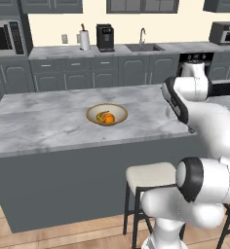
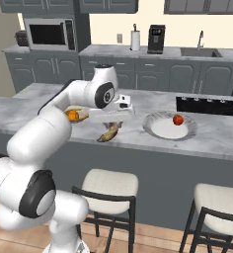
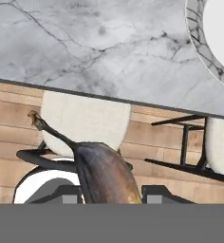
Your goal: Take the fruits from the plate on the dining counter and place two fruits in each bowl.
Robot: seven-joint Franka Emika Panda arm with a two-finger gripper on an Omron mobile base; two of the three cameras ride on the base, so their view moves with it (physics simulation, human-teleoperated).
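Banana (image 2: 109, 133) — clamped between the closed fingers (image 3: 153, 193), carried above the table (image 2: 222, 136) edge, off the plate (image 2: 158, 129) where the apple (image 2: 178, 119) remains — mid-transfer; next, swing to a bowl (image 1: 106, 115) and release inside.

Dining counter (image 2: 222, 136), marble top: plate (image 2: 160, 129) with red fruit (image 2: 177, 119); bowl (image 1: 106, 114) holding fruits.

I'm looking at a home kitchen: microwave (image 2: 48, 34), sink (image 1: 143, 47), coffee machine (image 1: 105, 37), grey cabinets (image 1: 105, 72), marble island worktop (image 1: 53, 121) with stools (image 2: 108, 184).
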